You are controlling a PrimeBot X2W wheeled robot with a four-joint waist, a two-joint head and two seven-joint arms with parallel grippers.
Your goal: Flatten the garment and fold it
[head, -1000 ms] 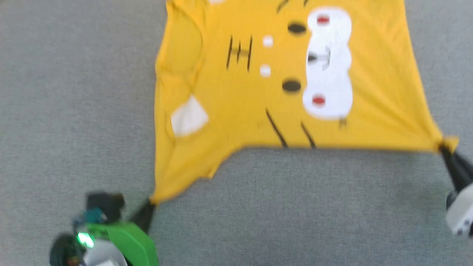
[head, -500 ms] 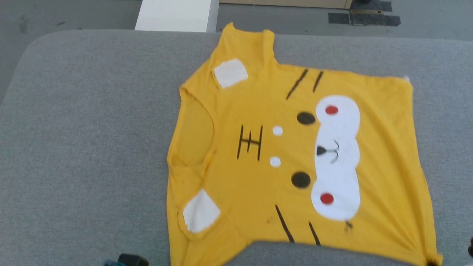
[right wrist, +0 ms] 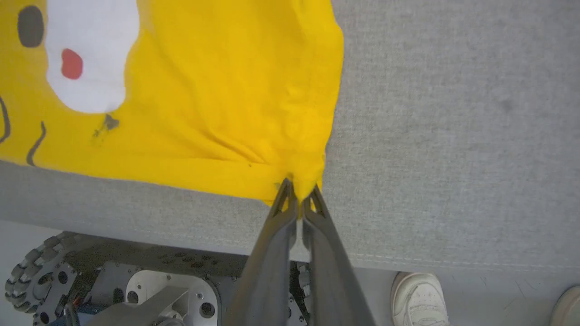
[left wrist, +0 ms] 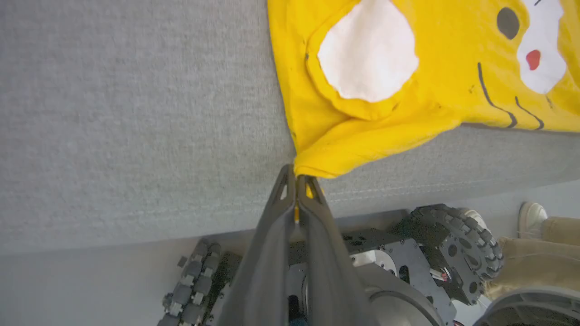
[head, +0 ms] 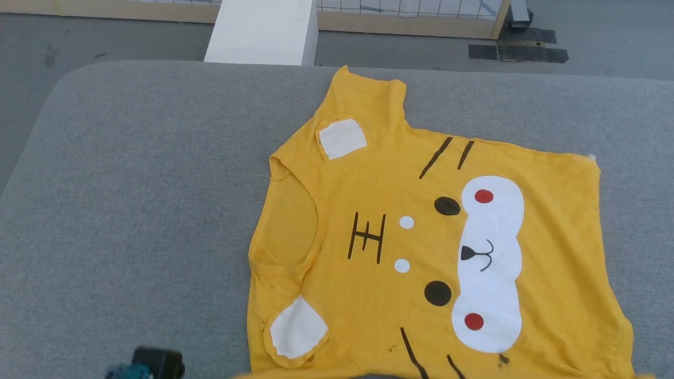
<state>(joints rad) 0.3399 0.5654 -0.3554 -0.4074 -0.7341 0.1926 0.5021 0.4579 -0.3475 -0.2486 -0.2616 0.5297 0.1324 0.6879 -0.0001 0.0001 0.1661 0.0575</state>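
Garment [head: 432,247] lies spread on the grey desk [head: 131,210]; bright yellow, with white patches, red dots and black stripes, collar at 9 o'clock; since half a second ago the camera has tipped up, baring more floor at 12; wrist views add left fingers [left wrist: 278,222] clenched on its sleeve corner; right fingers [right wrist: 281,226] clenched on its hem corner.

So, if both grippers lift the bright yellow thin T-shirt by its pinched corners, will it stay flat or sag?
Probably it sags: the bright yellow short-sleeved T-shirt gathers into creases where the left gripper and right gripper pinch it. It seems light, since fingertip pinches hold its corners. The grey woven surface may drag it.
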